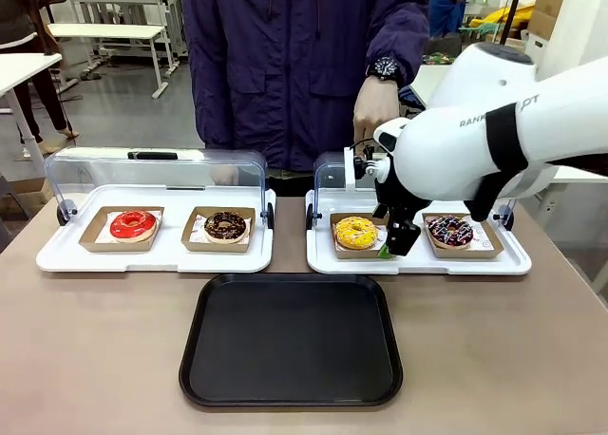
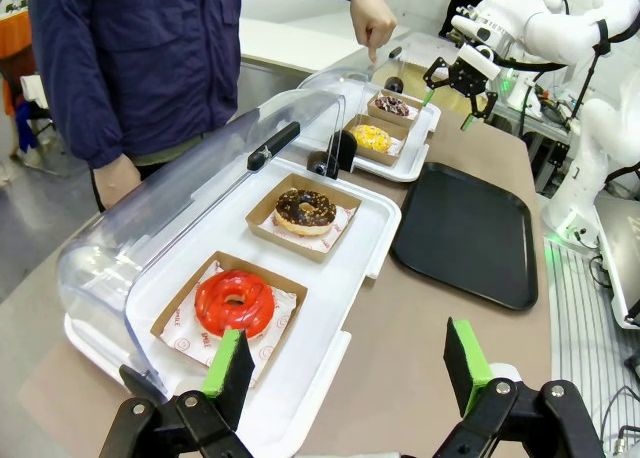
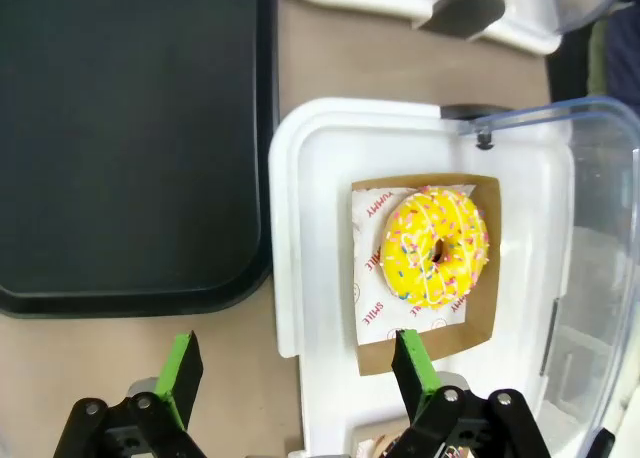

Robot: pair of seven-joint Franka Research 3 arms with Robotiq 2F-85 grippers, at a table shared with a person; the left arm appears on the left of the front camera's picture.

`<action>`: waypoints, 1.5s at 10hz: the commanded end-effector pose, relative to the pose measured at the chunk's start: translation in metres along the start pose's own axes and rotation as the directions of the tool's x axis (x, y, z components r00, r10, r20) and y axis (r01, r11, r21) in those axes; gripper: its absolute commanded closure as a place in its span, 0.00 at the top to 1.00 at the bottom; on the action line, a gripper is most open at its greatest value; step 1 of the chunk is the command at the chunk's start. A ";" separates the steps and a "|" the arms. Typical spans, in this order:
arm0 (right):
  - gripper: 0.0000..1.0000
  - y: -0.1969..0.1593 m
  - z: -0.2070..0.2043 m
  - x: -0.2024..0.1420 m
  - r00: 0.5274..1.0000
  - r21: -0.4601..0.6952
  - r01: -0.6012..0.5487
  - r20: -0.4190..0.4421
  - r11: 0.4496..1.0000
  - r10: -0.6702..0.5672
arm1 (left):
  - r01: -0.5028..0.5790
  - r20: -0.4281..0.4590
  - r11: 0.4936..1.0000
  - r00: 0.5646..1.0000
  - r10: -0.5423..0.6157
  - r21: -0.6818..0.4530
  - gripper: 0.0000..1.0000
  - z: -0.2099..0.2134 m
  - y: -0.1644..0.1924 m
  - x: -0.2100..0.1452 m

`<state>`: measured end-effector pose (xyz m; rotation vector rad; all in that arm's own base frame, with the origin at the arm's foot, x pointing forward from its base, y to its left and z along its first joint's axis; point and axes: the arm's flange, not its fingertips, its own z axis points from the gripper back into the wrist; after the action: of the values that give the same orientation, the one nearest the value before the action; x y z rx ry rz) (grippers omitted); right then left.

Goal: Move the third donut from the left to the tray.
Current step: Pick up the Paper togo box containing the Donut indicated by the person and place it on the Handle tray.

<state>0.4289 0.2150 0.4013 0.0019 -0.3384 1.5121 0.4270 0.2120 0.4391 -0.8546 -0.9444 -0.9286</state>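
The right gripper had its jaws wide apart, and it held nothing. It hung over the front rim of a white tray, and that rim ran through the gap between the two fingers. The yellow donut (the one with tiny coloured sprinkles) was not between the jaws. It sat a little way ahead of one green finger and off to its outer side. The donut lay on white paper in its brown holder, and the near corner of the holder was just beside that fingertip. The black tray lay ahead of the other finger, on the far side of the gap from the donut. Past the donut stood a clear lid, tipped up. In the front view a person's hand was up above that lid.

The left gripper had its jaws wide apart too, with nothing in them. A red donut sat just ahead of one of its fingers, and bare table showed between the jaws.
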 end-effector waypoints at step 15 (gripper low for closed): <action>1.00 -0.061 -0.087 -0.040 0.988 0.014 -0.034 -0.148 0.999 0.036 | -0.007 -0.007 1.000 1.000 0.007 -0.003 1.00 0.001 -0.002 0.003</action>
<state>0.4992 0.1891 0.3238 -0.0791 -0.2079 1.5289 0.4270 0.2120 0.4392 -0.8545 -0.9445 -0.9287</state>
